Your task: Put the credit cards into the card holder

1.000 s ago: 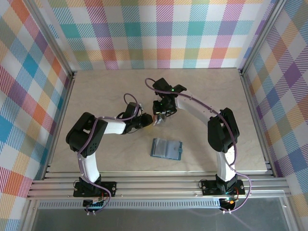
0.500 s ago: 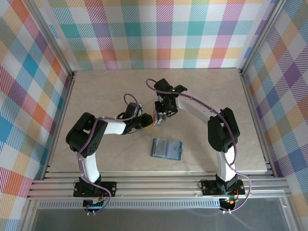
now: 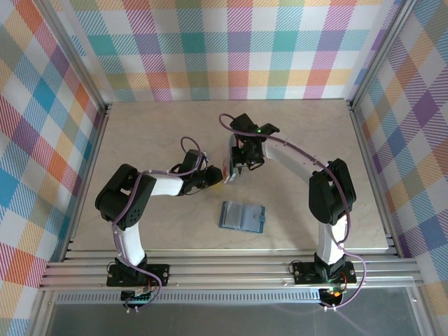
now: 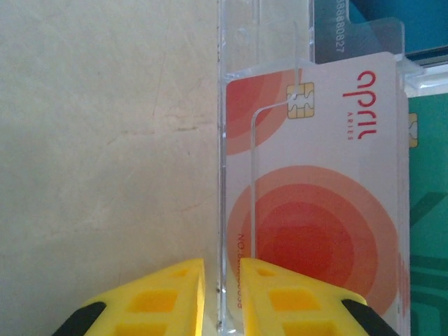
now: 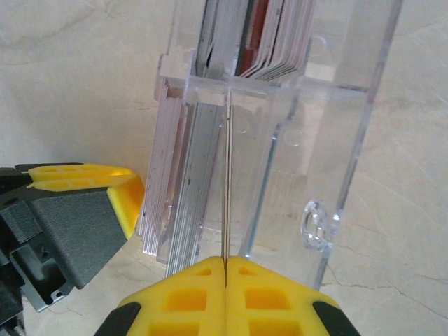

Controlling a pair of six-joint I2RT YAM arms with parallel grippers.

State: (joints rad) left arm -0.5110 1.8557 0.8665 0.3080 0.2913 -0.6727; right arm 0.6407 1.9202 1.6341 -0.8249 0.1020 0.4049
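The dark teal card holder (image 3: 243, 216) lies flat on the table, near the middle front. Behind it stands a clear plastic rack (image 3: 230, 172) with several credit cards (image 5: 269, 35) upright in it. In the left wrist view a red and white card (image 4: 315, 210) fills the rack's front slot, with a green card (image 4: 423, 210) behind. My left gripper (image 4: 222, 280) is part open around the rack's clear side wall (image 4: 222, 140). My right gripper (image 5: 225, 264) is shut on the edge of one thin card (image 5: 227, 175) standing in the rack (image 5: 336, 140).
Both grippers meet at the rack, the left gripper (image 3: 215, 176) from the left and the right gripper (image 3: 239, 165) from above. The left gripper's yellow finger (image 5: 84, 183) sits close beside the rack. Aluminium rails (image 3: 224, 269) border the table's front.
My right gripper has closed onto the thin card in the rack, and the right arm has shifted slightly right. The left gripper stays part open at the rack.
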